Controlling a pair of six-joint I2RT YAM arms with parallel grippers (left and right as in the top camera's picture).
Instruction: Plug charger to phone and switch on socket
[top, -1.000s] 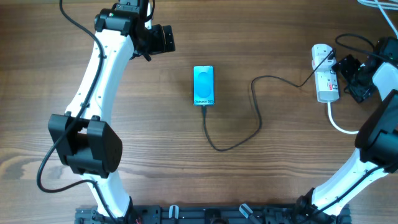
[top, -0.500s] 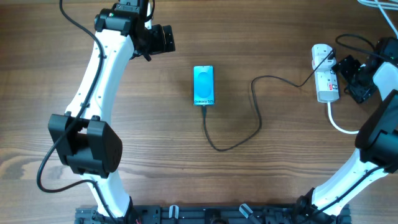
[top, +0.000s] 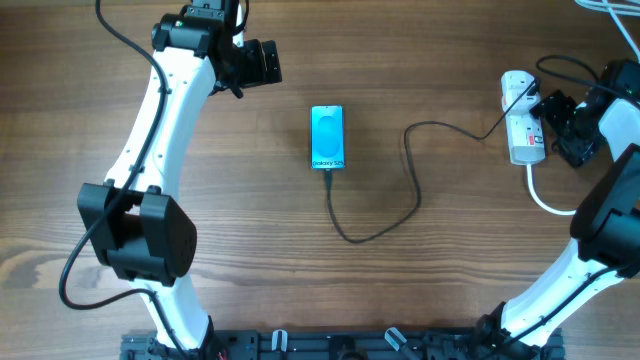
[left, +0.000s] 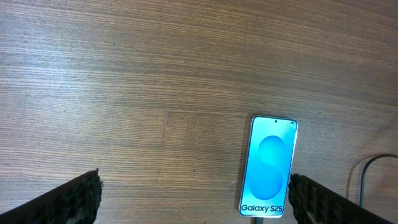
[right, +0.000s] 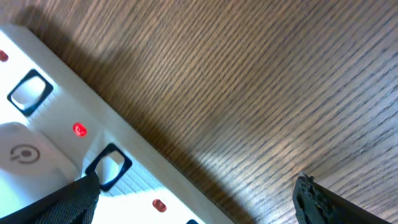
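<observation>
The phone (top: 327, 137) lies flat mid-table with a cyan screen; it also shows in the left wrist view (left: 268, 165) reading "Galaxy S25". The thin black charger cable (top: 385, 225) runs from the phone's near end in a loop to the white socket strip (top: 522, 118) at the right. My left gripper (top: 268, 62) is open and empty, up and left of the phone. My right gripper (top: 556, 113) is open, right against the socket's right side. In the right wrist view the socket (right: 56, 143) shows a lit red dot and one finger overlaps its edge.
The socket's thick white cord (top: 543, 198) curves off toward the right arm. More black and white cables hang at the far right corner (top: 600, 20). Bare wood table lies between the phone and the socket.
My right gripper has shifted slightly. The left arm, phone and cable have not moved.
</observation>
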